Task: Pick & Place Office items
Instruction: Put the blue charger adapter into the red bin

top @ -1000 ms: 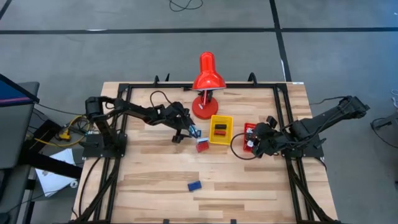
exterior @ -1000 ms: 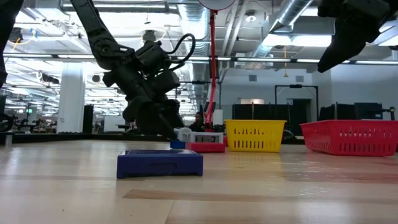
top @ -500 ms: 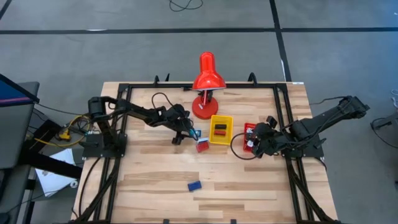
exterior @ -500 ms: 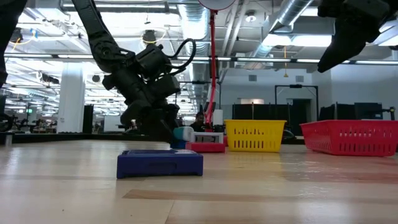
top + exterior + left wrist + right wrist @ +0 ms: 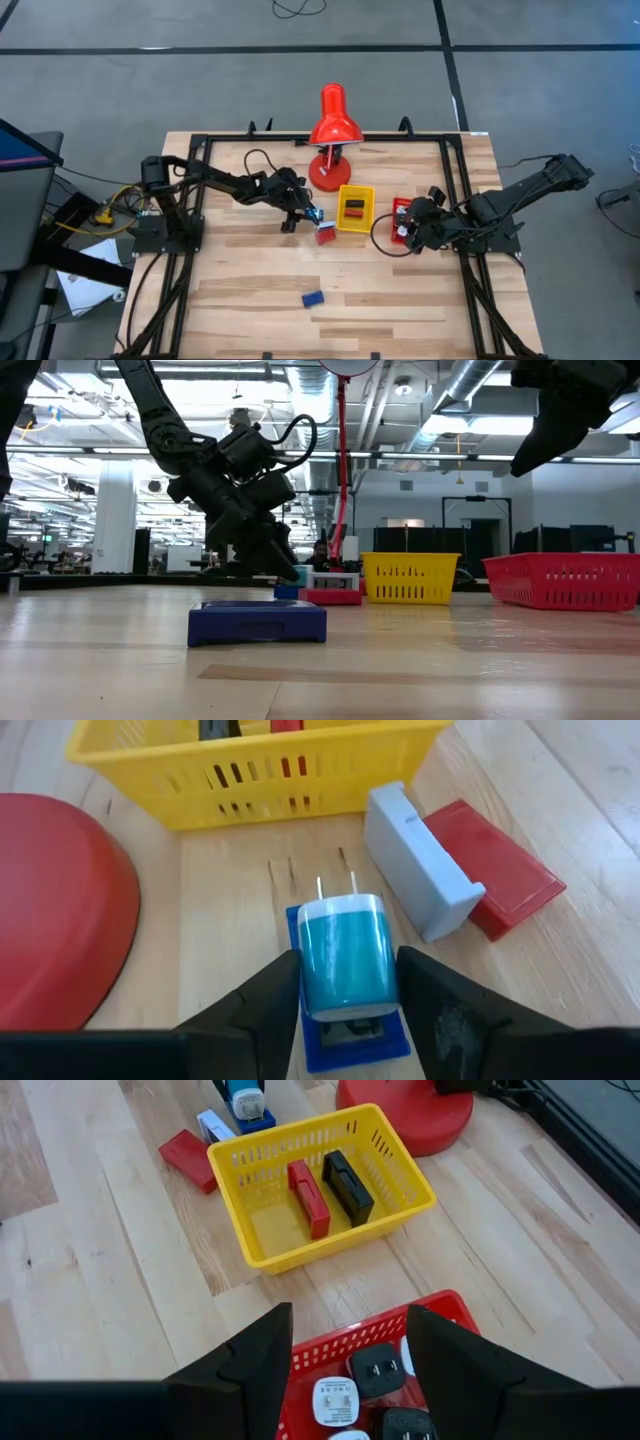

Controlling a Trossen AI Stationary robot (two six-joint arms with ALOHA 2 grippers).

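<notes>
Across the middle of the high view lay the wooden table (image 5: 250,310), with the red desk lamp (image 5: 330,125) standing at its upper centre. Just below the lamp's base sat the yellow tray (image 5: 355,207), holding a red block (image 5: 308,1198) and a black block (image 5: 347,1184); to its right, the red tray (image 5: 402,218) held black and white plug adapters (image 5: 334,1400). The right gripper (image 5: 348,1342) hovered over the red tray, fingers spread apart around nothing. Left of the yellow tray, the left gripper (image 5: 348,982) pinched a teal plug adapter (image 5: 344,955) between its fingers, just above a blue block (image 5: 352,1038). Beside it lay a pale blue-white block (image 5: 418,872) leaning on a red flat block (image 5: 500,868). Another blue block (image 5: 313,298) lay alone, low in the frame's centre.
</notes>
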